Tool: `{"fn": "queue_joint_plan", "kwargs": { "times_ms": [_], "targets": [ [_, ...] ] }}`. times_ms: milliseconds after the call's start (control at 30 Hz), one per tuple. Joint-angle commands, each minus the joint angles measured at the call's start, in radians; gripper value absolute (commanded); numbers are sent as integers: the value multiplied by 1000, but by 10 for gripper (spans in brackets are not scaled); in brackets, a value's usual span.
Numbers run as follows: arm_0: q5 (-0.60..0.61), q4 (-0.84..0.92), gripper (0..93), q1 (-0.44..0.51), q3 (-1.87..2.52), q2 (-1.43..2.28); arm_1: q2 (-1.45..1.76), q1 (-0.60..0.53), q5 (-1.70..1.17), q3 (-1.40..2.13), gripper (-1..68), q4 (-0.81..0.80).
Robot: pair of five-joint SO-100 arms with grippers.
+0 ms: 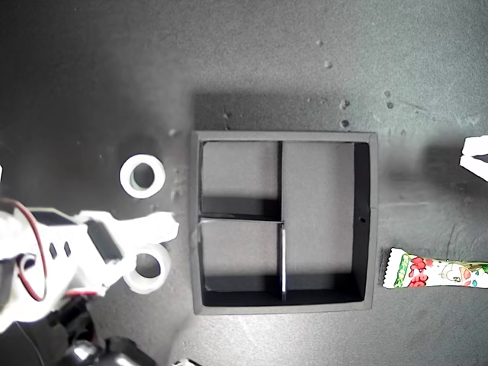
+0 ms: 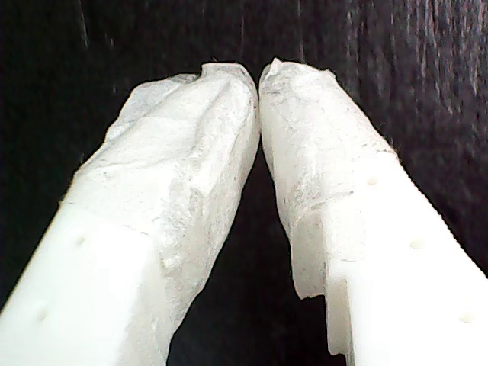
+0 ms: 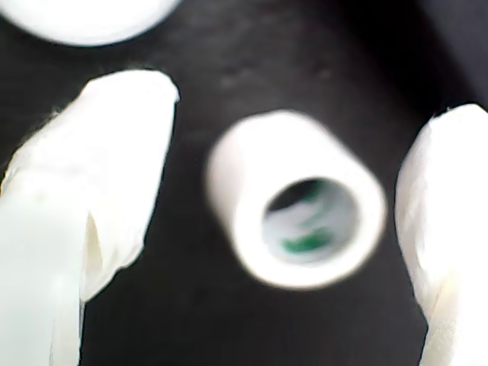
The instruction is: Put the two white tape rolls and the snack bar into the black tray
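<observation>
The dark worktop [image 1: 252, 69] fills the exterior view, speckled with small pale crumbs above the black tray [image 1: 366, 221]. That tray sits near the middle, its two small compartments toward the exterior view's left and its long one toward the right; all three are bare.

An arm [image 1: 53, 259] reaches in from the exterior view's lower left. It carries my second pincer [image 3: 293, 191], released, its fingers [image 3: 99, 175] spread to either side of one tape roll [image 3: 293, 210] without touching it. In the exterior view this roll [image 1: 146, 268] lies just left of the tray's lower left corner, partly under the arm's white tip.

The snack bar [image 1: 435, 272] lies on the worktop just right of the tray's lower right corner, running off the exterior view's right edge.

The other tape roll [image 1: 142, 176] lies flat, apart from the arm, to the left of the tray.

My first pincer [image 2: 259, 80] is clenched, tips meeting over bare dark surface, nothing between them. A white tip [image 1: 476, 156] shows at the exterior view's right edge.
</observation>
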Motion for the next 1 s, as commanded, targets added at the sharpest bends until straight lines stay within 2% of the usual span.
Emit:
{"fn": "queue_joint_plan", "kwargs": {
  "times_ms": [0, 167, 333, 633, 967],
  "targets": [
    [-87, 11, 221, 11, 54, 31, 8, -3, -67, 12, -1, -86],
    [-120, -3, 221, 6, 160, 98, 8, -37, -117, 12, 3, -94],
    [-49, -81, 224, -74, 250, 141, 8, -84, -192, 12, 66, -144],
    [-5, -101, 229, -152, 285, 132, 8, -189, -388, -21, 106, -314],
    [-2, -173, 234, -163, 284, 25, -6, -293, -620, -293, 152, -288]
  ]
}}
